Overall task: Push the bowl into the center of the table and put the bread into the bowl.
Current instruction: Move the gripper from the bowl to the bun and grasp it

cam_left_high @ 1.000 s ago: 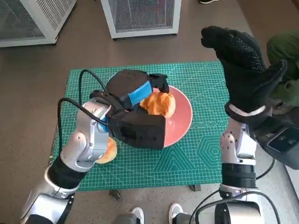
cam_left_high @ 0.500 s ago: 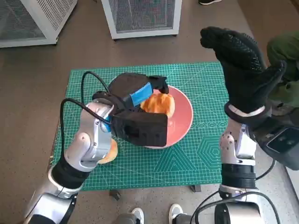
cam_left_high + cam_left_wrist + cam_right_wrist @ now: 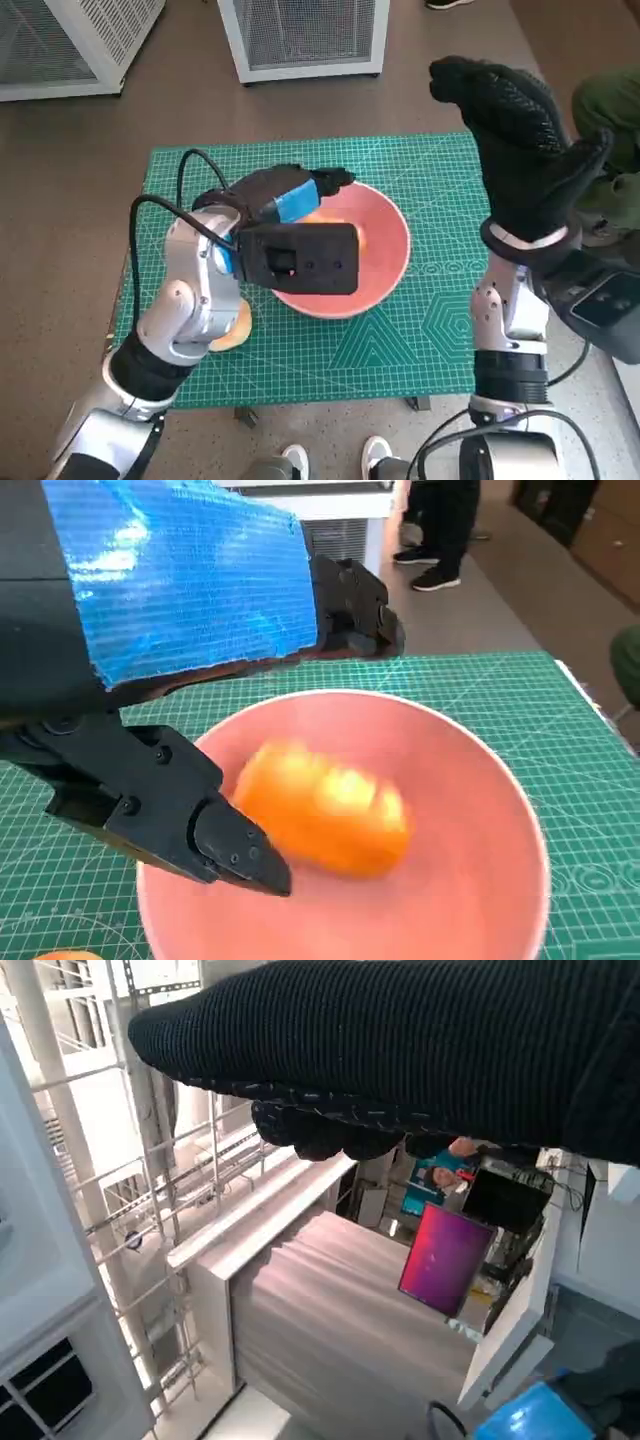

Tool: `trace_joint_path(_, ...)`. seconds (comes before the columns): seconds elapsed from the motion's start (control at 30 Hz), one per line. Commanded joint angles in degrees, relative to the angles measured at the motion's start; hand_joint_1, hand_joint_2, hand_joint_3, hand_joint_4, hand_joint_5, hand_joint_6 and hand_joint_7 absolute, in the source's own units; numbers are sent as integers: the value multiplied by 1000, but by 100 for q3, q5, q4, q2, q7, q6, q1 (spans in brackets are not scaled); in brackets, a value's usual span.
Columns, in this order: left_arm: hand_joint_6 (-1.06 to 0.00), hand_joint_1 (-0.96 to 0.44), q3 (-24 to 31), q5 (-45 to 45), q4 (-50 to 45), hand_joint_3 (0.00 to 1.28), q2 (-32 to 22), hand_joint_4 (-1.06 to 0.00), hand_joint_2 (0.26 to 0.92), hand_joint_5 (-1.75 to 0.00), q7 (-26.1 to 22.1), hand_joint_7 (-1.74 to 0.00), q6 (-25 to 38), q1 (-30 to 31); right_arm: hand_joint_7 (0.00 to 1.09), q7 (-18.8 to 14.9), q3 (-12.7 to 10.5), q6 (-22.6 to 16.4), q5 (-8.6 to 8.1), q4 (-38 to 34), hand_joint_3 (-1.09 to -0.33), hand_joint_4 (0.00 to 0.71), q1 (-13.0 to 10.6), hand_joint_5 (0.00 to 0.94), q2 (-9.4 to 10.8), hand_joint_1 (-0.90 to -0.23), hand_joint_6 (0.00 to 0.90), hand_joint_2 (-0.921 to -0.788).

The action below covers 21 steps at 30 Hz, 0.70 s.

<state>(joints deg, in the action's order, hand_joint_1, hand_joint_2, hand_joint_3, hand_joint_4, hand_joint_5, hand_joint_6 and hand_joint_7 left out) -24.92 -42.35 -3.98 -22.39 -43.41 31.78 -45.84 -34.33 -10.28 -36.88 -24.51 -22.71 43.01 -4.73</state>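
Now left hand (image 3: 170,670) open over bread (image 3: 325,808) in bowl (image 3: 480,880), nothing held

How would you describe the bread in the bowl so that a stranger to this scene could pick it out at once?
Start at the green cutting mat covering the table, then find the pink bowl near its middle, just under the left hand. The bread is the golden-orange roll lying inside it; a second roll lies outside, on the mat.

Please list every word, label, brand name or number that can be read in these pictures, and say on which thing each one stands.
None can be read.
Green cutting mat: printed grid and line markings only; any figures are too small to read.
Blue poster in the right wrist view: too blurred to read.
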Motion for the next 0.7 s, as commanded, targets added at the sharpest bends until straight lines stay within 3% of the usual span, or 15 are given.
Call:
trace_joint_path(0.03,-118,-465,86,79,-156,26,-103,1,764,0,-83,-47,-63,-76,404,43,4,10,39,-45,-704,284,-115,0,-4,-660,217,-921)
trace_joint_path(0.4,-111,-467,513,247,-913,10,-679,1,748,1,-602,-38,56,121,406,44,15,7,33,-68,-702,284,-89,0,2,-660,216,-921)
trace_joint_path(0.7,-122,-427,1125,393,-2252,0,-1521,1,688,1,-1503,-36,620,447,406,51,27,16,17,-73,-703,284,-58,0,32,-661,214,-921)
